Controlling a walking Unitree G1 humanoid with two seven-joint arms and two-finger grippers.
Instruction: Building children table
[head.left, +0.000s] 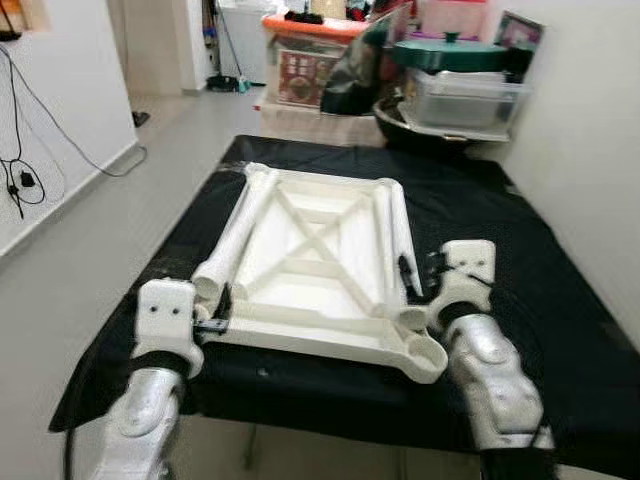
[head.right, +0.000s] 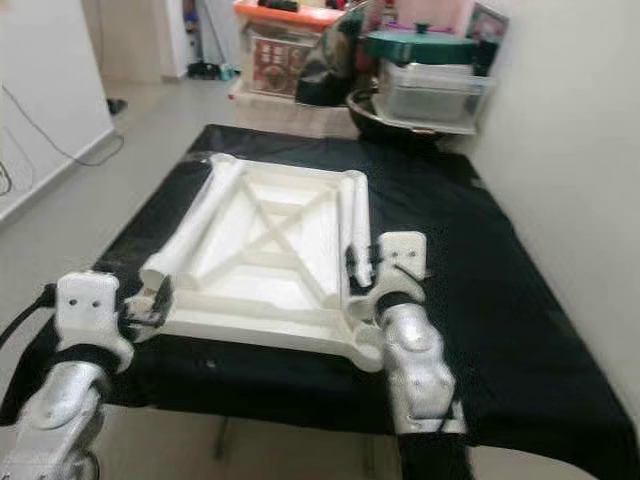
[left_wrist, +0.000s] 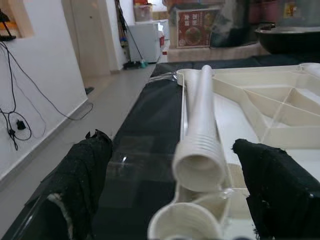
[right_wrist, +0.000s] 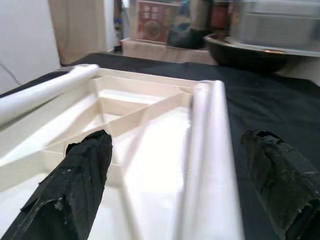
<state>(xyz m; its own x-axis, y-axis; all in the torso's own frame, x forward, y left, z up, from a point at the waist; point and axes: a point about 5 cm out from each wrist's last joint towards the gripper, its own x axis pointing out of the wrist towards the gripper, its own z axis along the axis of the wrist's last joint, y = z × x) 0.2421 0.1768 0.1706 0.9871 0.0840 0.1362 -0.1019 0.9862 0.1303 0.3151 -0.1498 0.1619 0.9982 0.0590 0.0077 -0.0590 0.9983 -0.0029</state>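
Observation:
The white plastic table top (head.left: 310, 262) lies upside down on the black-covered table (head.left: 545, 300). One white tube leg (head.left: 236, 238) rests along its left side, the ribbed open end (left_wrist: 199, 167) nearest me, above a round corner socket (left_wrist: 185, 224). Two more legs (head.left: 396, 232) lie side by side along the right edge. My left gripper (head.left: 216, 313) is open at the near left corner, its fingers (left_wrist: 82, 172) on either side of that leg end without touching it. My right gripper (head.left: 421, 272) is open at the right legs (right_wrist: 210, 145), with its fingers (right_wrist: 82, 172) spread wide.
Behind the table stand a clear plastic bin (head.left: 462, 97) under a green lid, a black pan (head.left: 415, 130) and boxes (head.left: 305, 70). A white wall runs close along the right. Cables (head.left: 22, 175) hang on the left wall above open floor.

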